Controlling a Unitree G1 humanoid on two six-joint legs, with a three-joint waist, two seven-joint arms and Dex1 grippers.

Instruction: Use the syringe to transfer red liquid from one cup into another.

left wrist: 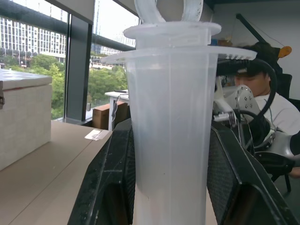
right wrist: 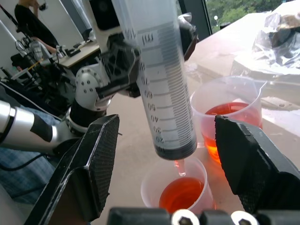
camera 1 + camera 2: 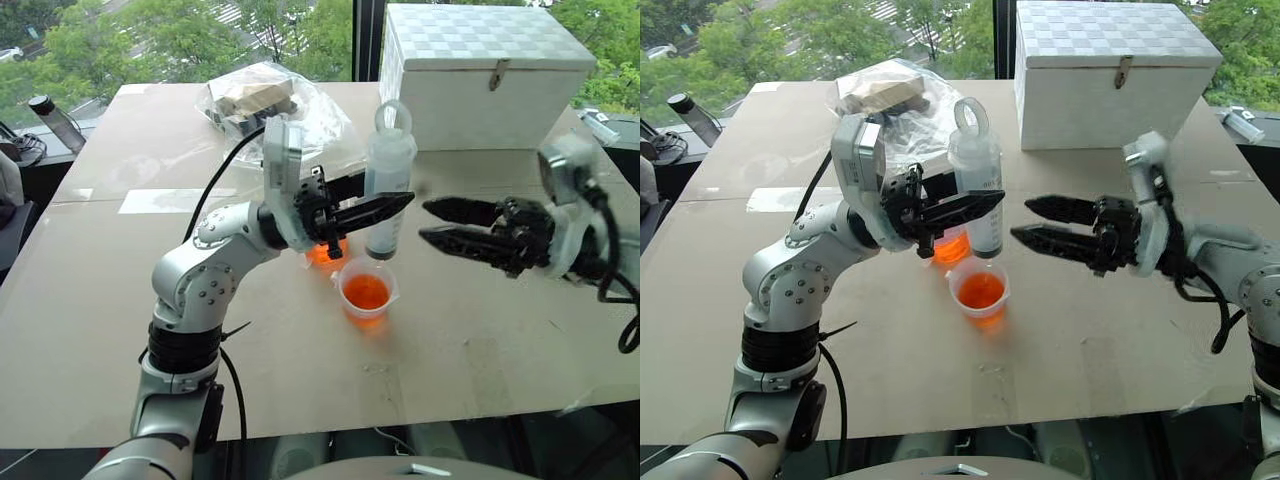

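Your left gripper (image 3: 385, 208) is clamped on the upright syringe (image 3: 388, 180), tip above the smaller cup (image 3: 365, 290). Your right gripper (image 3: 435, 222) stands beside it, fingers apart.

taller cup (image 3: 322, 250) mostly behind left tool (image 3: 375, 211)

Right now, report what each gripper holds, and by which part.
Left gripper holds the large clear plastic syringe upright by its barrel. Right gripper is open, holding nothing.

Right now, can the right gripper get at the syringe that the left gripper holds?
Probably yes. The right gripper is open, level with the syringe barrel, with only free air between them. The left gripper clamps the barrel from the other side.
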